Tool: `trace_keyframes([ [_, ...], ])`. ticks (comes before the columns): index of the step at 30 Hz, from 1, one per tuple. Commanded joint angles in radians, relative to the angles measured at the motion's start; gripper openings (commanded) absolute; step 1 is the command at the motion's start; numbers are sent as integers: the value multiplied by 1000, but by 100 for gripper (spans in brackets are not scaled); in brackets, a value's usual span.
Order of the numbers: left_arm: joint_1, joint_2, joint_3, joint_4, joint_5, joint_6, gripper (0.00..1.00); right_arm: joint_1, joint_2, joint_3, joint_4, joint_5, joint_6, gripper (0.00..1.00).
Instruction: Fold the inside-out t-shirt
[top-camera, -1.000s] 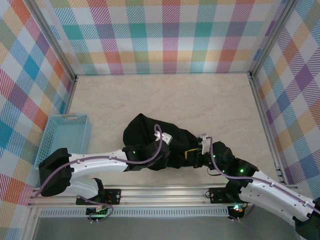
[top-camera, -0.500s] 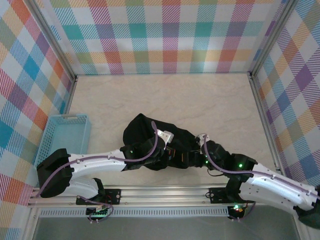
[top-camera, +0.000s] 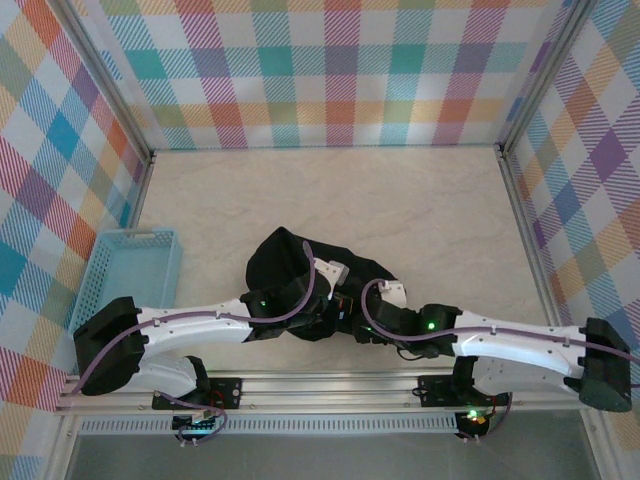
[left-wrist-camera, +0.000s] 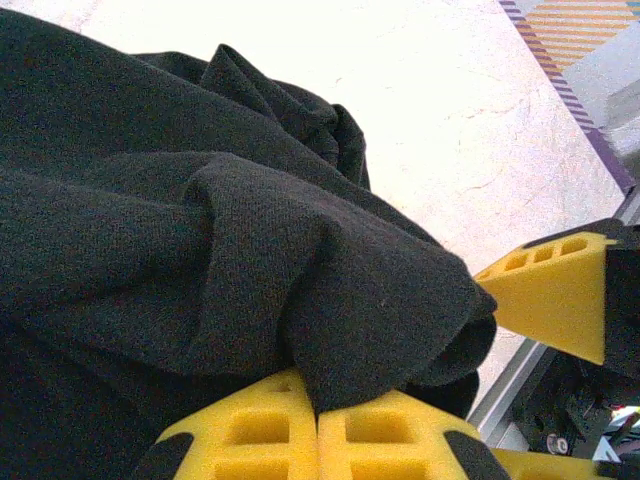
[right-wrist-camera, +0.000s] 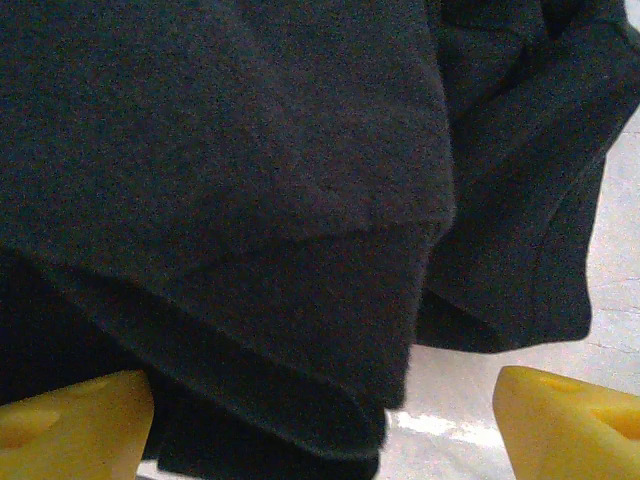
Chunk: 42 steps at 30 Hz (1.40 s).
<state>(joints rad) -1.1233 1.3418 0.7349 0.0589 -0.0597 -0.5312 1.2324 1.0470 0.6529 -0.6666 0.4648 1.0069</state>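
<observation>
The inside-out t-shirt is a limp black heap near the table's front middle. My left gripper is at the heap's near right edge. In the left wrist view its yellow fingers meet, pinching a thick fold of the t-shirt. My right gripper reaches in from the right, close beside the left one. One of its yellow fingers shows past the fold. In the right wrist view it stands open, its fingertips wide apart with a hanging layered edge of the t-shirt between them.
A light blue basket sits at the left wall. Plaid walls enclose the pale table on three sides. An aluminium rail runs along the near edge. Free room lies behind and to the right of the heap.
My right gripper has come down and opened, staying just beside the left gripper. The left gripper has hardly moved.
</observation>
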Motion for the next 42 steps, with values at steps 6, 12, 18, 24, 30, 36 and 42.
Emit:
trace_keyframes([
  [6,-3,0,-3,7,-41,-9,0,6,10,36,-144,55,141,71],
  [12,-1,6,18,-62,-156,-26,0,6,-63,19,-294,44,201,45],
  [18,-1,41,52,-90,-143,-10,0,1,-82,20,-310,15,190,34],
  [24,-7,54,57,-66,-83,10,5,-5,-87,20,-208,-57,118,30],
  [30,-10,53,54,-62,-84,8,6,-6,-76,30,-108,-109,65,43],
  [36,-12,46,53,-64,-91,6,6,-31,-1,21,-84,-119,77,43],
  [42,-9,30,52,-79,-115,-10,4,-35,46,21,-99,-137,69,37],
])
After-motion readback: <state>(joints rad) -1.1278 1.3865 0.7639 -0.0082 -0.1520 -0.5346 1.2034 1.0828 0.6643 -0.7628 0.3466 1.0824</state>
